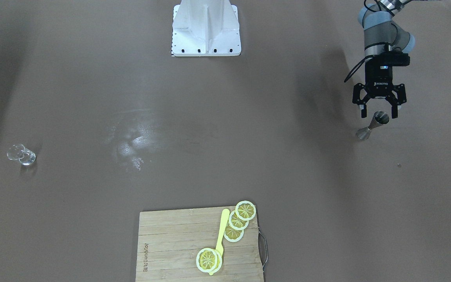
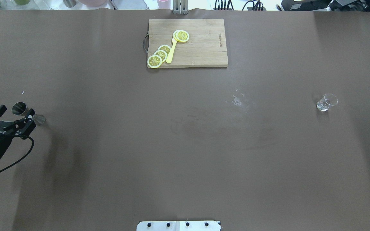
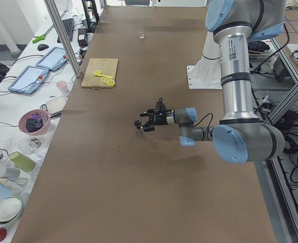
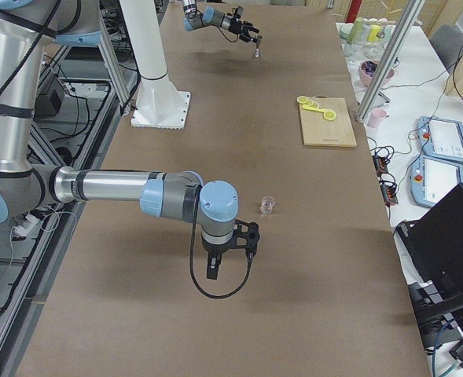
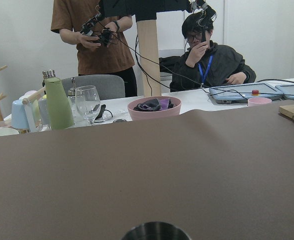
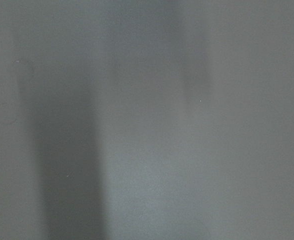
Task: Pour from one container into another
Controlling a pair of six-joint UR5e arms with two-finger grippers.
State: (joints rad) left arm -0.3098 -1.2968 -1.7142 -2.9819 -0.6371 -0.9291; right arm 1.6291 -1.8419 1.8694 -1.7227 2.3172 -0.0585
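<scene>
The container, a small steel jigger (image 1: 374, 124), stands upright on the brown table near the robot's left end, and its rim (image 5: 155, 231) fills the bottom edge of the left wrist view. My left gripper (image 1: 378, 113) is open, level with the jigger's upper cup (image 2: 19, 108), one finger on each side and a gap showing. The other container, a small clear glass (image 2: 326, 102), stands far off toward the right end. My right gripper (image 4: 231, 263) hangs over bare table near the glass (image 4: 267, 206). It shows only in the exterior right view, and it is open.
A wooden cutting board (image 2: 201, 45) with lemon slices (image 2: 154, 61) and a yellow knife (image 2: 171, 51) lies at the table's far edge, middle. The white robot base (image 1: 206, 31) is at the near edge. Two people (image 5: 211, 55) and a side table with cups lie beyond the far edge.
</scene>
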